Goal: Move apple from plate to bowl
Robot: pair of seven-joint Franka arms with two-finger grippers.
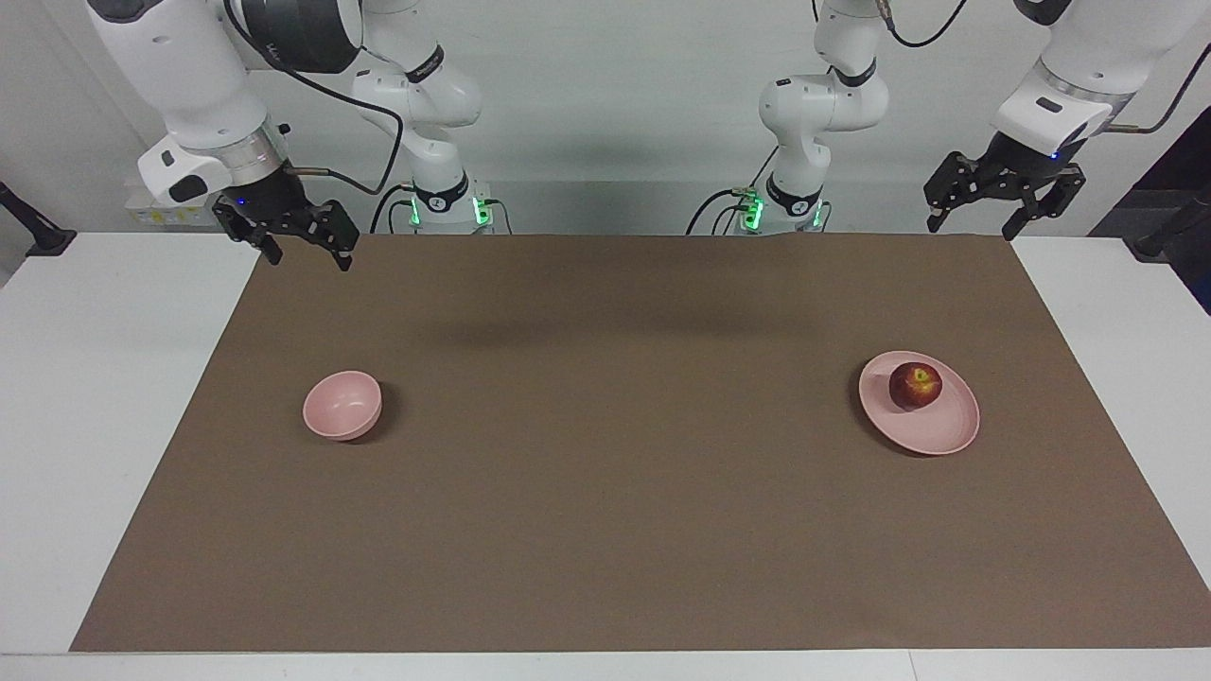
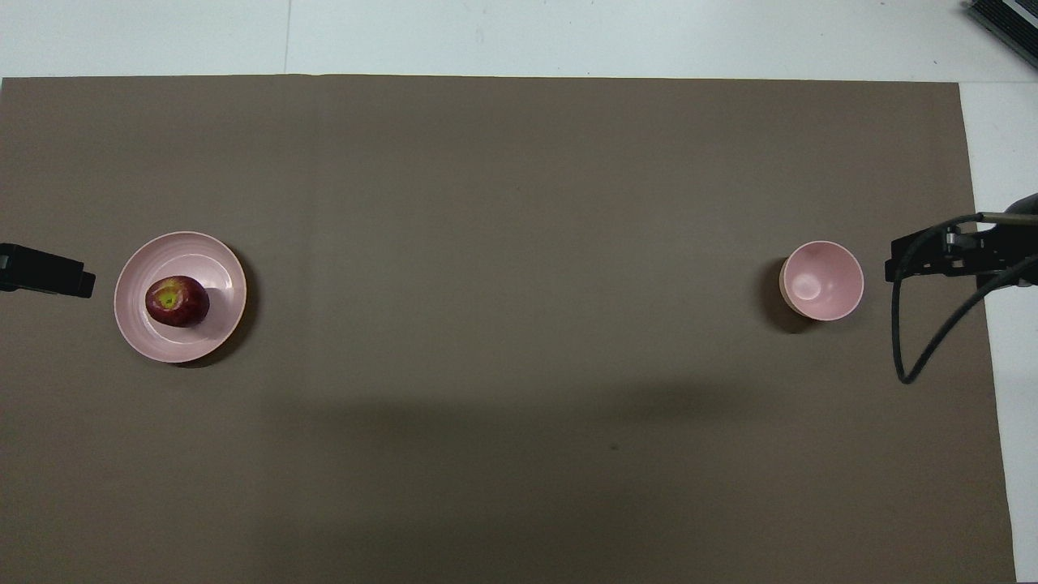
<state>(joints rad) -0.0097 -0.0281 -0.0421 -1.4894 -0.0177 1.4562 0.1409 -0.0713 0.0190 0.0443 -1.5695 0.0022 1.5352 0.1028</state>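
Jaws apart on both the left gripper (image 1: 1003, 216) and right gripper (image 1: 305, 248), both raised; apple (image 1: 915, 385) sits on plate (image 1: 946, 430), bowl (image 1: 342, 405) well apart.

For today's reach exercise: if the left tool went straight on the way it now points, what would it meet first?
The left tool hangs open, pointing down over the brown mat's edge near its base. It would probably meet the mat or white table first, though depth is uncertain. The plate with the apple lies off that line.

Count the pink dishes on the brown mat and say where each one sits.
2. The plate, holding the apple, sits toward the left arm's end of the table; the bowl sits toward the right arm's end. Nothing appears hidden.
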